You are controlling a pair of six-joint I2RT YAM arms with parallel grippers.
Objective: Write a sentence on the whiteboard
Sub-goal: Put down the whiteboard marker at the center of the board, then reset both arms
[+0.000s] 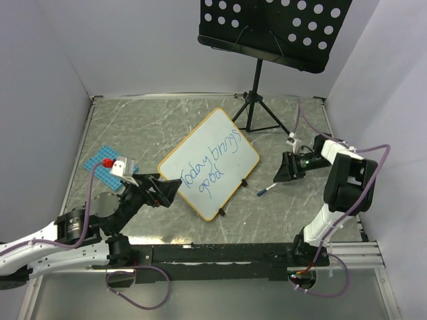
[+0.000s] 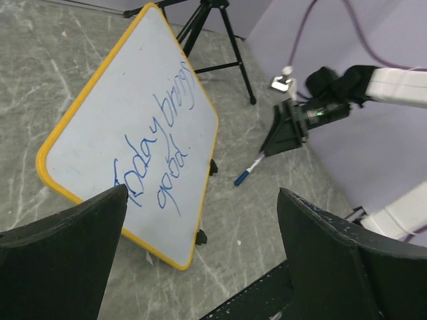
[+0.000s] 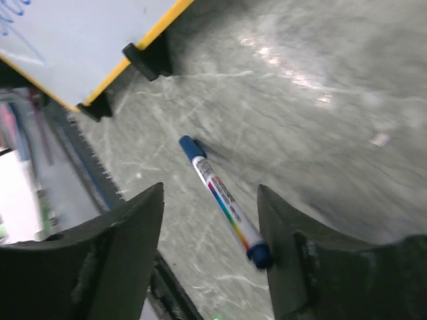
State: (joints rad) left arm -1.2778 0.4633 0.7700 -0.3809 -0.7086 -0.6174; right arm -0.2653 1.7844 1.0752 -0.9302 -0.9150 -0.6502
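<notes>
Black-and-white arms [image 1: 347, 181], purple cables [image 1: 377, 149], black end effectors [image 1: 175, 189] [image 1: 277, 173]

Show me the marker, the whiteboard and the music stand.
marker [image 3: 223, 199]: right wrist view, on its printed barrel.
whiteboard [image 1: 209, 165]: top external view, middle of its face.
music stand [image 1: 267, 53]: top external view, tray's lower ledge.

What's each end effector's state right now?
Left end effector: open, empty.
Right end effector: open; marker lies free on table.
</notes>
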